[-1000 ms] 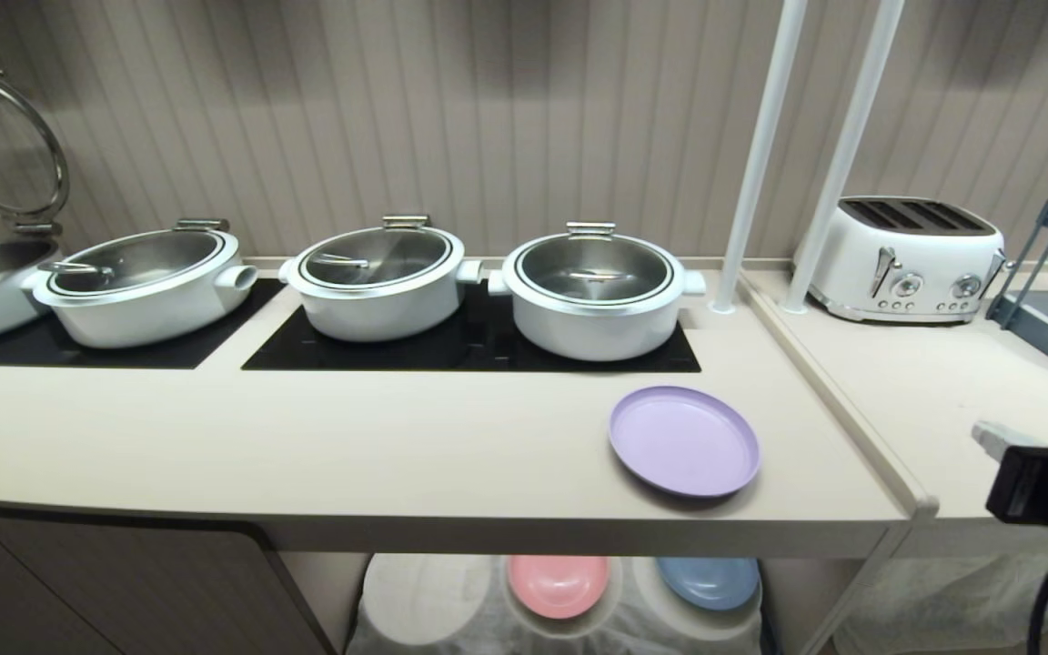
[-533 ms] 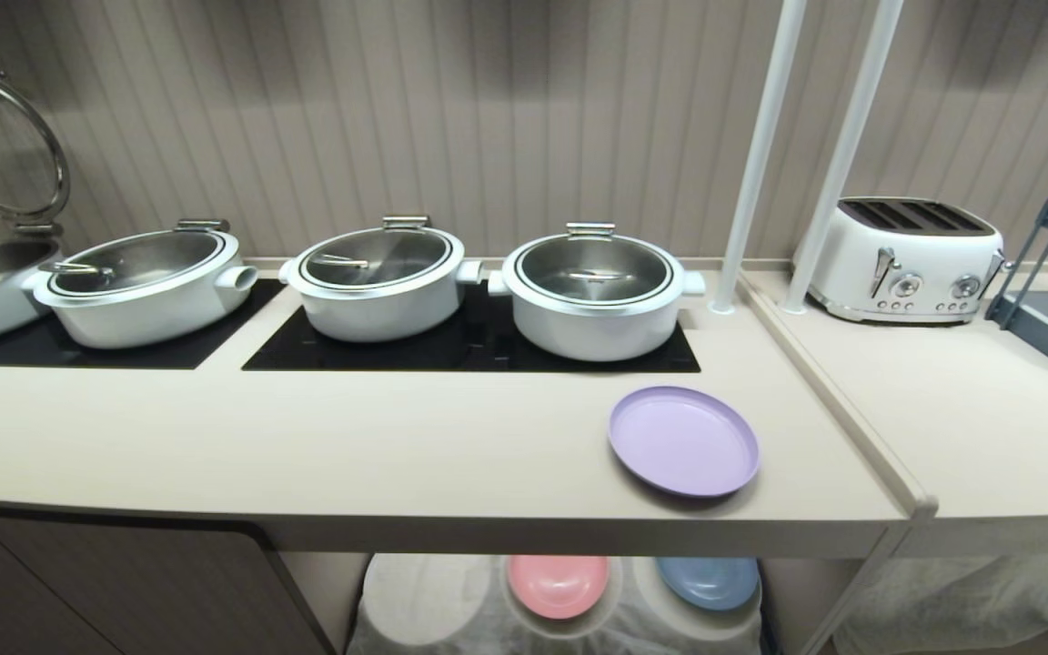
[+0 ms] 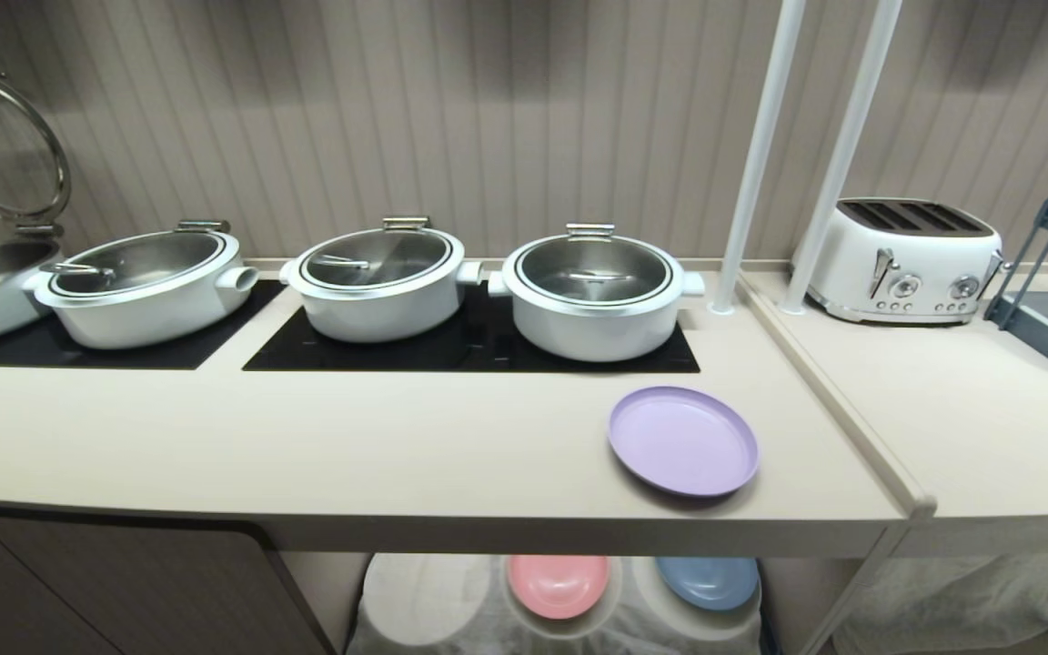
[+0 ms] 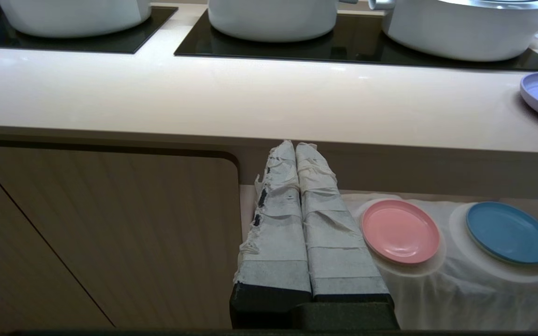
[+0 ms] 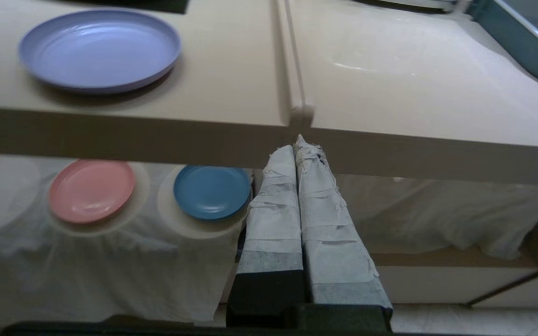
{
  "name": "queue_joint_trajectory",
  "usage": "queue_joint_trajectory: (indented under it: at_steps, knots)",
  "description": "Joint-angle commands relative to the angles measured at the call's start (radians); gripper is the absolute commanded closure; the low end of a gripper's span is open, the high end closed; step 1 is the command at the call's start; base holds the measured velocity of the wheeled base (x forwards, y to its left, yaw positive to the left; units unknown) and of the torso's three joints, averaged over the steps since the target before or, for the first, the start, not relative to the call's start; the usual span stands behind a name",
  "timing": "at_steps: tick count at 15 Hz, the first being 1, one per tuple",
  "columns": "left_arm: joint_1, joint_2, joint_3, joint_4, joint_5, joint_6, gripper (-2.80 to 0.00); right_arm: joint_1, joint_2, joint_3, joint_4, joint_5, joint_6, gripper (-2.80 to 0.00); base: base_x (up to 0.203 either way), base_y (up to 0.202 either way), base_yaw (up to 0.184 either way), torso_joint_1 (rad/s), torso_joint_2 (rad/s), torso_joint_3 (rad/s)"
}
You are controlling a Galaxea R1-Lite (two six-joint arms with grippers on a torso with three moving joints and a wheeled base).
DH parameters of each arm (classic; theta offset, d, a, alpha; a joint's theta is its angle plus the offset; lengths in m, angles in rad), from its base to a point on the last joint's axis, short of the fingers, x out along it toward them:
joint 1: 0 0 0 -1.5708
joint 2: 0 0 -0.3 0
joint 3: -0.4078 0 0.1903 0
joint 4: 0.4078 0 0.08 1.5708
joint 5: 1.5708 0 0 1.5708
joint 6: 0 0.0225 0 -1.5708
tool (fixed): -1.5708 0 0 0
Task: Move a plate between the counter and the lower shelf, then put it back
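Lilac plate (image 3: 684,441) lies flat on counter (image 3: 415,446) | right gripper (image 5: 300,156), left gripper (image 4: 295,154) pressed closed, empty, below counter edge | judged: nothing grasped yet; next, reach plate rim

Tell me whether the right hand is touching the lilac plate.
Apart. Right wrist view: the shut right hand sits below the counter edge, the plate lying well clear.
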Motion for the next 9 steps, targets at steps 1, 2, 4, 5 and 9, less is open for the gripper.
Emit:
queue_joint_trajectory:
  at_steps: [1,2,4,5,9]
  knots:
    - [0.0,0.001,0.0,0.0,0.0,-0.001,0.0,0.0,-0.111,-0.005,0.157,0.114,-0.054,0.0,0.0,0.0,0.0,0.0,0.0,0.0]
    - [0.0,0.001,0.0,0.0,0.0,-0.001,0.0,0.0,-0.107,-0.004,0.215,0.102,-0.063,0.0,0.0,0.0,0.0,0.0,0.0,0.0]
    - [0.0,0.001,0.0,0.0,0.0,-0.002,0.0,0.016,-0.107,-0.017,0.286,0.087,-0.065,0.0,0.0,0.0,0.0,0.0,0.0,0.0]
    - [0.0,0.001,0.0,0.0,0.0,-0.002,0.0,0.041,-0.121,-0.018,0.287,0.087,-0.064,0.0,0.0,0.0,0.0,0.0,0.0,0.0]
    - [0.0,0.001,0.0,0.0,0.0,-0.001,0.0,0.078,-0.354,-0.015,0.282,0.085,-0.009,0.0,0.0,0.0,0.0,0.0,0.0,0.0]
